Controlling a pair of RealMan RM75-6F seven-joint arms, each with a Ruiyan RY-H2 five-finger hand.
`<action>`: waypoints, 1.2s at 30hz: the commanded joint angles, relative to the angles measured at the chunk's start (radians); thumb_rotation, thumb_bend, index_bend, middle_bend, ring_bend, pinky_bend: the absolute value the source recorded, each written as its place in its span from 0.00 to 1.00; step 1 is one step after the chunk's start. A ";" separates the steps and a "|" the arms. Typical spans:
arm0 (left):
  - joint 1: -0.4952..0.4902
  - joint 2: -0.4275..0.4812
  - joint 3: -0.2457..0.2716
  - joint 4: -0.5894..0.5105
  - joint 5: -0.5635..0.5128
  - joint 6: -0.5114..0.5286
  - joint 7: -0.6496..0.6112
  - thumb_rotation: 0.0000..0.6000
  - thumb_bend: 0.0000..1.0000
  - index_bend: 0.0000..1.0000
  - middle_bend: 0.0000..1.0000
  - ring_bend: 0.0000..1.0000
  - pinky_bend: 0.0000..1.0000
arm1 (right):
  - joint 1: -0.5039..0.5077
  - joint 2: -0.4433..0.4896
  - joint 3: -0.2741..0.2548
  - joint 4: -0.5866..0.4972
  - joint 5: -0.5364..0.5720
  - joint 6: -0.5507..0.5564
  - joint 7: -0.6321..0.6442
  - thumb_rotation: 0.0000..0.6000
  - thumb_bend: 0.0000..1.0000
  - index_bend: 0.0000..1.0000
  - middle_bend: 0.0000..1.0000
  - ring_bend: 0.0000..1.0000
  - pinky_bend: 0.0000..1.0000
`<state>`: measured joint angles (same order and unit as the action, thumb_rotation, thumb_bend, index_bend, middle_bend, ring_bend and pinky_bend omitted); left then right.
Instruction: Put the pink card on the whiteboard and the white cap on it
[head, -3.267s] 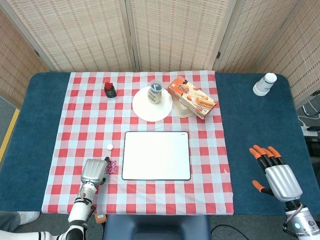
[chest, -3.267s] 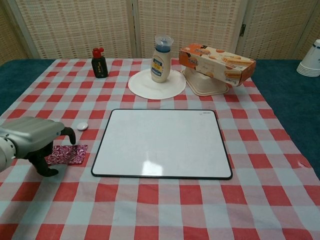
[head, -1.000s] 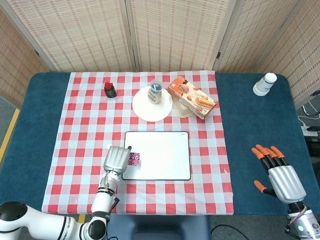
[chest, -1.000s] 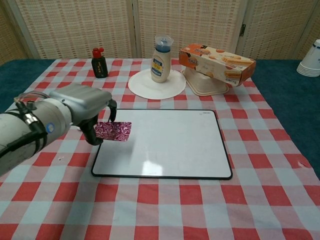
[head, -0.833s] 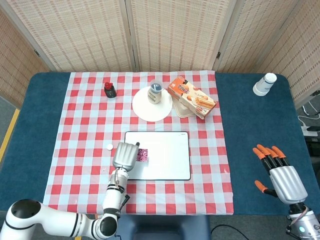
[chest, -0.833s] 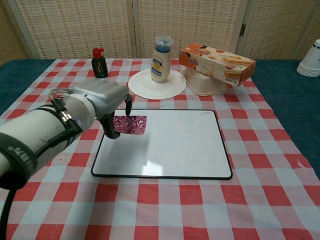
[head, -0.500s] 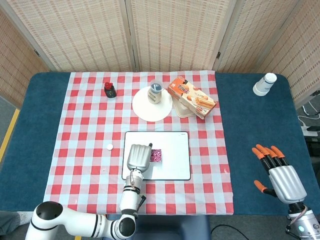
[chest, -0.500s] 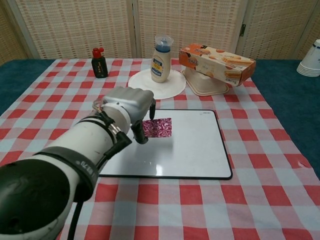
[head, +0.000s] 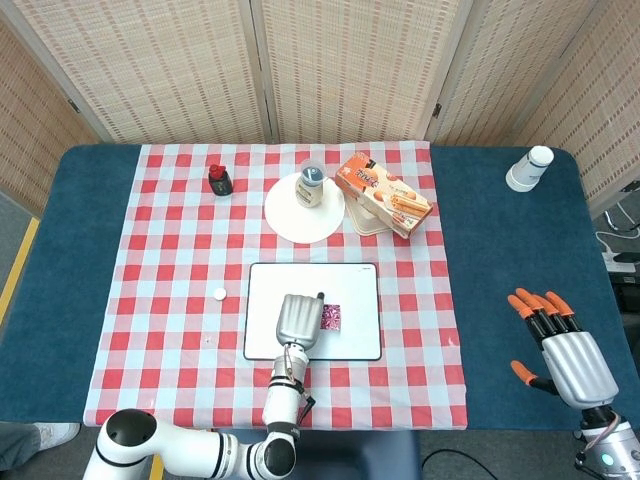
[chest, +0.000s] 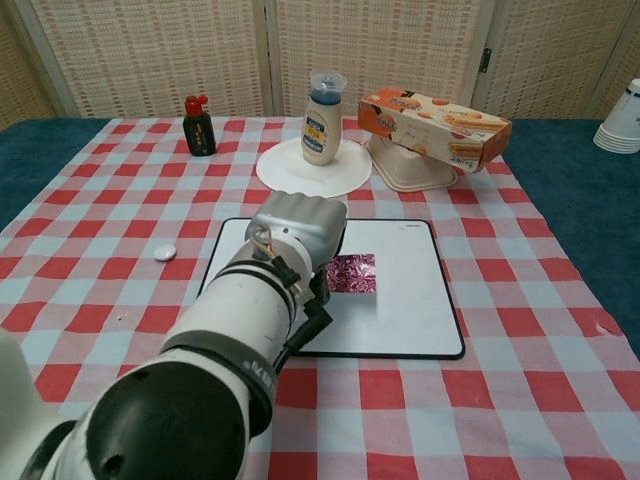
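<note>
My left hand (head: 297, 319) (chest: 300, 235) hovers over the middle of the whiteboard (head: 357, 283) (chest: 420, 300) and pinches the pink patterned card (head: 330, 317) (chest: 350, 273) by its left edge. The card hangs just above the board's surface; whether it touches is unclear. The small white cap (head: 218, 294) (chest: 164, 254) lies on the checked cloth left of the whiteboard. My right hand (head: 560, 350) rests over the blue table at the far right, fingers spread, holding nothing.
Behind the whiteboard stand a white plate (head: 285, 212) with a mayonnaise bottle (chest: 321, 118), an orange snack box (head: 382, 194) on a tray, and a small dark bottle (head: 220, 180). A stack of white cups (head: 529, 168) sits at the back right.
My left hand picked the pink card up from the cloth left of the whiteboard and has carried it rightwards over the board's middle. The right hand has stayed put.
</note>
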<state>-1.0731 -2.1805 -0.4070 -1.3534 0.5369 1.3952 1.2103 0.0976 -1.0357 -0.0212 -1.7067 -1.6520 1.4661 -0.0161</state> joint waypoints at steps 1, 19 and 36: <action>-0.008 -0.008 -0.005 0.029 0.000 -0.015 0.016 1.00 0.27 0.38 1.00 1.00 1.00 | 0.002 0.002 0.002 0.002 0.004 -0.004 0.005 1.00 0.19 0.09 0.03 0.00 0.09; 0.044 0.087 -0.004 -0.050 0.015 -0.004 0.038 1.00 0.28 0.26 1.00 1.00 1.00 | 0.001 -0.006 0.003 0.000 0.007 -0.007 -0.016 1.00 0.19 0.09 0.03 0.00 0.09; 0.250 0.364 0.114 -0.132 0.045 -0.016 -0.111 1.00 0.29 0.39 1.00 1.00 1.00 | 0.011 -0.024 0.001 -0.007 0.020 -0.041 -0.062 1.00 0.19 0.09 0.03 0.00 0.09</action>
<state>-0.8315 -1.8208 -0.2998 -1.4890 0.5807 1.3872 1.1137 0.1080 -1.0588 -0.0203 -1.7133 -1.6328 1.4258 -0.0773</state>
